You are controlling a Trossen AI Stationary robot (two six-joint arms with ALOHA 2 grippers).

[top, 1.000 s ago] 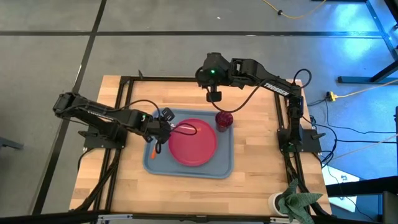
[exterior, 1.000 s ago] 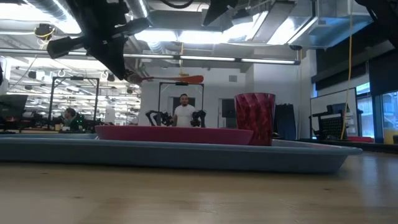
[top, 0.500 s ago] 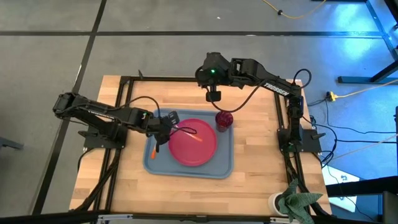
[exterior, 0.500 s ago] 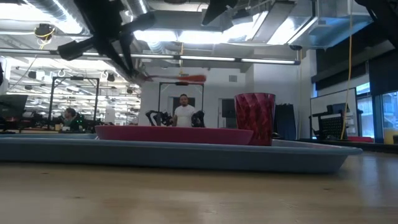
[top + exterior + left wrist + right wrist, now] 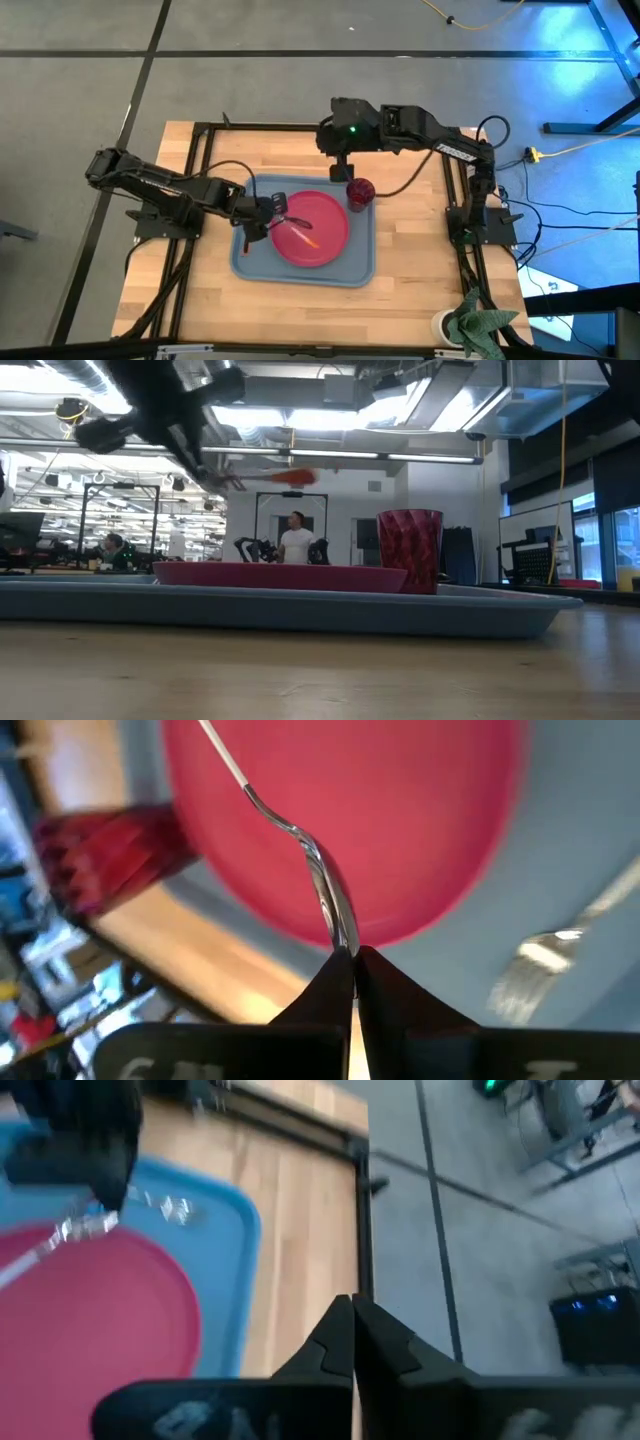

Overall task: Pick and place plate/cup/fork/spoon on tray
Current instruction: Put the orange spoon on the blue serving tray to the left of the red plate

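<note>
My left gripper (image 5: pixel 275 208) hangs over the left part of the blue-grey tray (image 5: pixel 355 265), shut on the orange-handled spoon (image 5: pixel 300 232), which reaches out above the pink-red plate (image 5: pixel 325 215). The plate lies flat on the tray. At the tray's far right corner the dark red cup (image 5: pixel 361 192) stands upright. The fork (image 5: pixel 530 970) lies on the tray floor left of the plate. My right gripper (image 5: pixel 342 172) hovers shut over the table just beyond the tray's far edge, holding nothing. My left gripper pinches the spoon's silver bowl end (image 5: pixel 335 920) between its two fingers (image 5: pixel 385 990). The fingers slant down from the table's left. The spoon sticks out beyond the fingertips, its orange handle (image 5: pixel 290 477) roughly level and lifted clear above the plate.
A wooden table top (image 5: pixel 410 250) with a black frame (image 5: pixel 200 130) around it. A white pot with a green plant sits at the near right corner. People and workbenches show in the room behind in the low view.
My left gripper has rolled at the wrist while staying in place, and the spoon's handle has swung from pointing toward the table's right edge to slanting toward the near right, still above the plate. My right gripper has shifted a little toward the table's near edge.
</note>
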